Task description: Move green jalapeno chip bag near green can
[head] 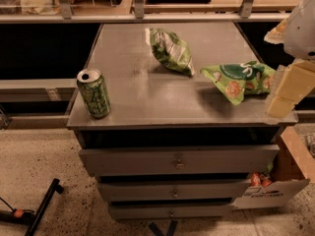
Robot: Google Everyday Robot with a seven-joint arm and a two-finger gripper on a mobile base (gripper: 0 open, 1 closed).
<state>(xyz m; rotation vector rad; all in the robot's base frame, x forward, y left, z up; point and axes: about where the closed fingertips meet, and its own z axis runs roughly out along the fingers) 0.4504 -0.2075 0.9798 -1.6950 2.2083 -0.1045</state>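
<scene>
The green jalapeno chip bag lies crumpled at the back middle of the grey cabinet top, darker green with white streaks. The green can stands upright at the front left corner, silver top with pull tab. My gripper is at the right edge of the view, its cream-coloured parts beside the cabinet's right side, well right of the jalapeno bag and far from the can. It holds nothing that I can see.
A brighter lime-green chip bag with orange chip pictures lies at the right of the top, close to my gripper. A cardboard box stands on the floor at the right. A black tool lies on the floor at the left. Shelving runs behind.
</scene>
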